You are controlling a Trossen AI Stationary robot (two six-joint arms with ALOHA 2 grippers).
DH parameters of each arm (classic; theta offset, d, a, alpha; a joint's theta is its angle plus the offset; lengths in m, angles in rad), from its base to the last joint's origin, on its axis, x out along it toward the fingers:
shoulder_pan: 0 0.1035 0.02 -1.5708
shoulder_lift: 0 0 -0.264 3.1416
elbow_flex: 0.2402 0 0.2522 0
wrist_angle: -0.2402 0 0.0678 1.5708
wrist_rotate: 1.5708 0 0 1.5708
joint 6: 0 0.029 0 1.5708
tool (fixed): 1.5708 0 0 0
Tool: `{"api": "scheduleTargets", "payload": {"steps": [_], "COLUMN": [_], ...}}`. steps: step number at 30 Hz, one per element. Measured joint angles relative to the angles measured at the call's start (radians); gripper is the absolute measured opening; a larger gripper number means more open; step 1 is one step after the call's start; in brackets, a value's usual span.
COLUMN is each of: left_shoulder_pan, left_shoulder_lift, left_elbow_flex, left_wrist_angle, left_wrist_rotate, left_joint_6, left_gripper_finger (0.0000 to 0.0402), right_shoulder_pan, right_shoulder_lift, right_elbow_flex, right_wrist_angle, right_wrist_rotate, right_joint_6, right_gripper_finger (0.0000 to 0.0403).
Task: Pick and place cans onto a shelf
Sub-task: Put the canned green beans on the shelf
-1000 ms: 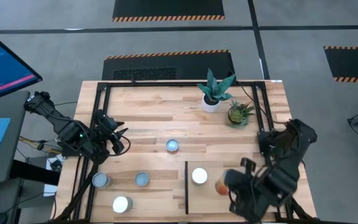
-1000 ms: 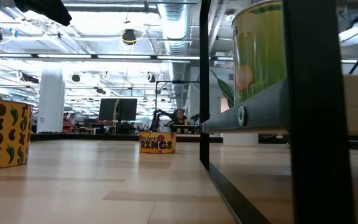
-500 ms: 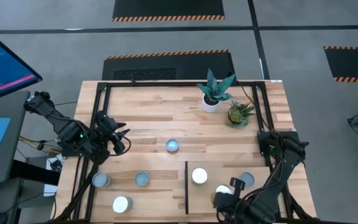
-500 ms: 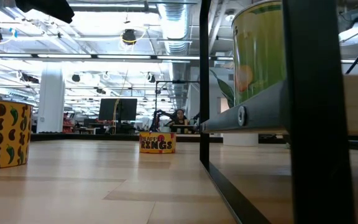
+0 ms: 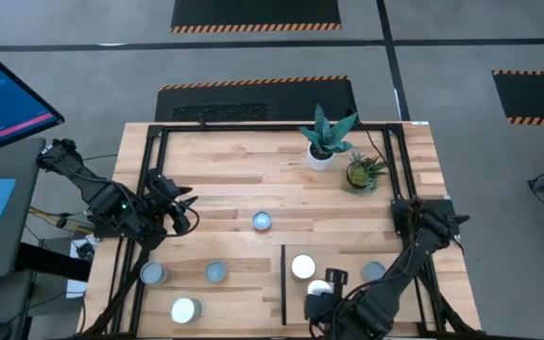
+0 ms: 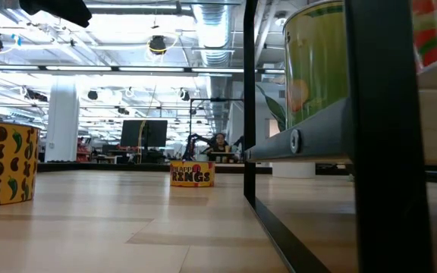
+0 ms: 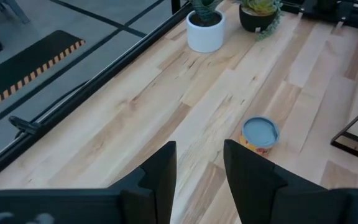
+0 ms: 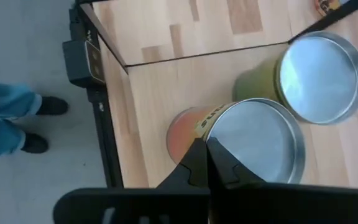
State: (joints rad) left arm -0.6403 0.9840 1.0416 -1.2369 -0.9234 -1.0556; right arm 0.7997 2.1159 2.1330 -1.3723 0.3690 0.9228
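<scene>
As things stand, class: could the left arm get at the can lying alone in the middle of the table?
Probably yes. The left gripper hangs open, facing the lone can, and only bare tabletop lies between them. The right gripper is over the shelf, clear of that path.

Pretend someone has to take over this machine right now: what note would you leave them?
Left gripper: open, empty, waiting at the table's left side.
Right gripper: shut, holding nothing, pushing against the side of the orange-labelled can on the shelf.
Done: three cans on the shelf: that one, the green-labelled can beside it, and a third can.
Left: a mid-table can and three cans on the tabletop, left of the shelf.
</scene>
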Motion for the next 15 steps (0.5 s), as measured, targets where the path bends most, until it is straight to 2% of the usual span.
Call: {"api": "scheduleTargets", "payload": {"steps": [7,15], "left_shoulder_pan": [0.000,0.000], "left_shoulder_lift": [0.000,0.000], "left_elbow_flex": [0.000,0.000], "left_wrist_angle": [-0.001,-0.001], "left_wrist_rotate": [0.000,0.000], "left_joint_6": [0.000,0.000], "left_gripper_finger": [0.0123,0.0123], "right_shoulder_pan": [-0.011,-0.011], "right_shoulder_lift": [0.000,0.000], "right_elbow_flex": [-0.010,-0.014], "right_wrist_angle": [0.099,0.128], "right_wrist_rotate": [-0.014,-0.029], "right_joint_6": [-0.102,-0.172], "right_gripper_finger": [0.0001,0.0001]}}
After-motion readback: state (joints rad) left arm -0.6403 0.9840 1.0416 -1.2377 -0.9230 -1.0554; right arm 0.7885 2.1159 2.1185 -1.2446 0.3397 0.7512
